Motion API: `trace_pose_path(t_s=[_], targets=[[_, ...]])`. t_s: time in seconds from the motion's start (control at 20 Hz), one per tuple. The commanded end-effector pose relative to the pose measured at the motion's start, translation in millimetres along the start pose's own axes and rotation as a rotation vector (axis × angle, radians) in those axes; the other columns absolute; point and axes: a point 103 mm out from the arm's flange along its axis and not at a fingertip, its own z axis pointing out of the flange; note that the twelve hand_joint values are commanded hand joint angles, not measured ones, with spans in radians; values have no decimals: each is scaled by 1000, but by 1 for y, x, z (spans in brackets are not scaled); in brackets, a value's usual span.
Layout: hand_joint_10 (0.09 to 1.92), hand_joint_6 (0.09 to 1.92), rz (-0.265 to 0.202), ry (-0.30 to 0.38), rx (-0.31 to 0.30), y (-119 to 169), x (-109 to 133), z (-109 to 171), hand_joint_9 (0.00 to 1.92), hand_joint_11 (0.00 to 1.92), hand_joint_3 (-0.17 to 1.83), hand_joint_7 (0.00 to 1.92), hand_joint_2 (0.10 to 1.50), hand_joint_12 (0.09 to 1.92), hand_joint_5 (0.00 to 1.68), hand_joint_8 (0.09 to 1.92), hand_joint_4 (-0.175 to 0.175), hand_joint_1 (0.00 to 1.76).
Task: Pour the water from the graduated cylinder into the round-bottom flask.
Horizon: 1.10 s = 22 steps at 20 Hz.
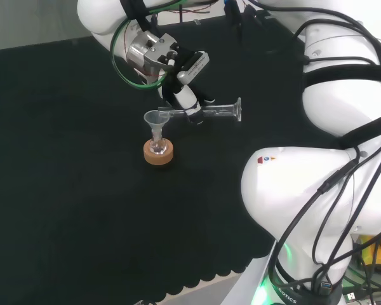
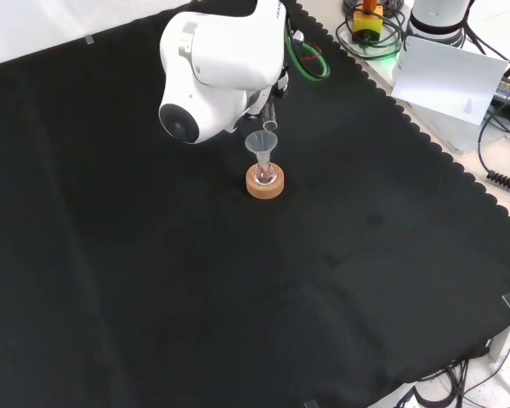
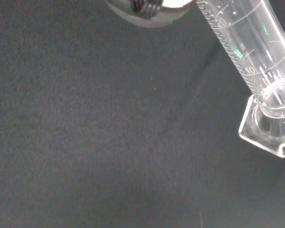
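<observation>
Hand fingers curled round graduated cylinder, horizontal, lip over funnel at 9 o'clock. Risk: lip drifts, water misses funnel, wets cloth.

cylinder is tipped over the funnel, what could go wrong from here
1. The graduated cylinder lies almost level in the hand, its mouth right at the funnel rim. A small drift could send water onto the black cloth.
2. The funnel sits in the neck of the small round-bottom flask, which rests on a cork ring. A nudge from the cylinder's lip could tip the funnel or topple the flask.
</observation>
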Motion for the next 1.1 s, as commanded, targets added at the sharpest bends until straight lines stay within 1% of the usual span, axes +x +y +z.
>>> trace_pose_path(t_s=[0.05,0.35,1.1], targets=[[87,607,6,0,13,0,-1,0,1662,1341,-3,1271,1006,650,1214,563,-175,1300],[87,607,10,-1,24,-1,-1,-1,1664,1342,-3,1271,1006,649,1214,563,-175,1300],[87,607,6,-2,11,-3,0,-3,1666,1344,-3,1271,1006,647,1214,563,-175,1300]])
